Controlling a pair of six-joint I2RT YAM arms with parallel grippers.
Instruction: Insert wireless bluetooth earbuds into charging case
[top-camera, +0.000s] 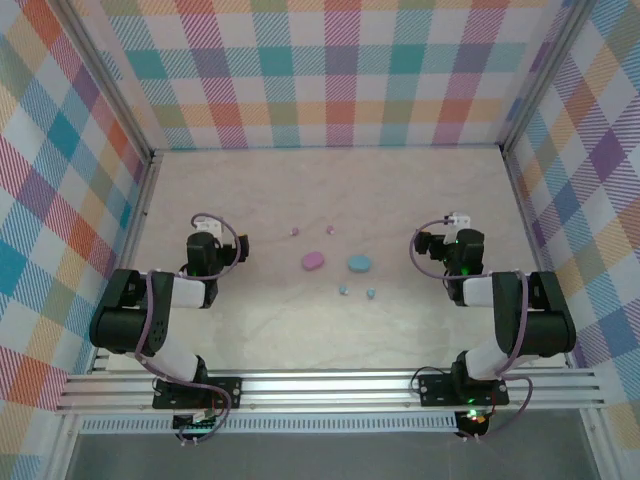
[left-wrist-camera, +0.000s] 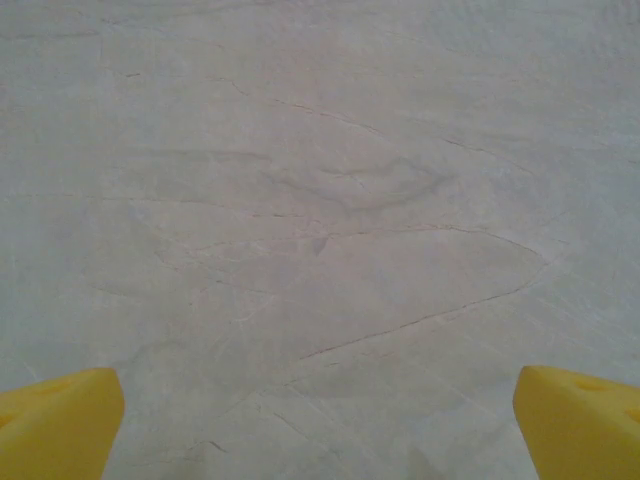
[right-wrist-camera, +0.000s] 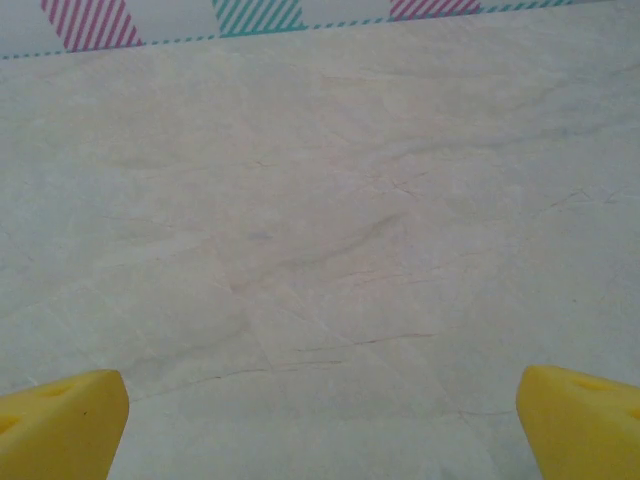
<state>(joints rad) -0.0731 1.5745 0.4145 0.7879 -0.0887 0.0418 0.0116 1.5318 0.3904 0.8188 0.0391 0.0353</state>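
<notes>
A pink oval charging case (top-camera: 313, 261) and a light blue one (top-camera: 359, 264) lie side by side at mid-table. Two pinkish earbuds (top-camera: 294, 231) (top-camera: 329, 229) rest just beyond them. Two light blue earbuds (top-camera: 342, 290) (top-camera: 370, 294) rest just in front. My left gripper (top-camera: 204, 243) sits well left of the cases, my right gripper (top-camera: 452, 243) well right of them. In the wrist views, the yellow fingertips of the left gripper (left-wrist-camera: 320, 425) and the right gripper (right-wrist-camera: 320, 425) stand wide apart over bare marble, both open with nothing between them.
Plaid walls (top-camera: 330, 70) enclose the marble table (top-camera: 330, 190) on the left, back and right. An aluminium rail (top-camera: 330, 385) runs along the near edge, where the arm bases are bolted. The right wrist view catches the striped foot of the back wall (right-wrist-camera: 250, 15).
</notes>
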